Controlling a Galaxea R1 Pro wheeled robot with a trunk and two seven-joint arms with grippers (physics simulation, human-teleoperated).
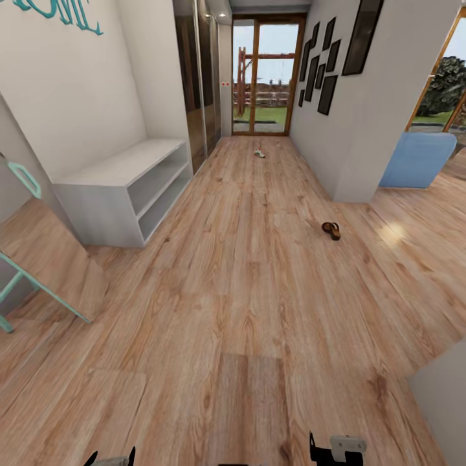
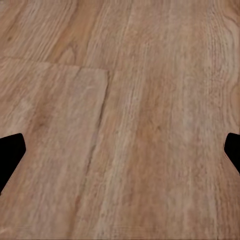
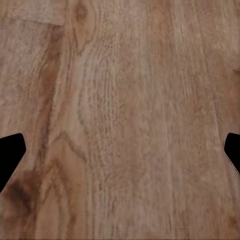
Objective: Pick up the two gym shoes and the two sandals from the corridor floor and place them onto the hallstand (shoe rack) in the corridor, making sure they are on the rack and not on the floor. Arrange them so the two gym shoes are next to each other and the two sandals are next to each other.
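The robot stands in the approach stage: no shoe is picked up, and the hallstand carries nothing on its bench or its two open shelves. The left gripper and the right gripper both hang over bare corridor floor, fingertips spread wide at opposite edges of each wrist view, holding nothing. The sandals lie on the planks well ahead of the right gripper, just beside the white wall corner; they appear as one dark brown cluster, and whether it is both sandals or one cannot be resolved. A gym shoe lies much farther ahead, near the glazed door, too small to tell if its partner is with it. The hallstand stands ahead of the left gripper, against the left wall. The next move likely calls for driving the base forward toward the sandals, then lowering the right arm over them. In the head view both grippers are cut off by the frame edge.
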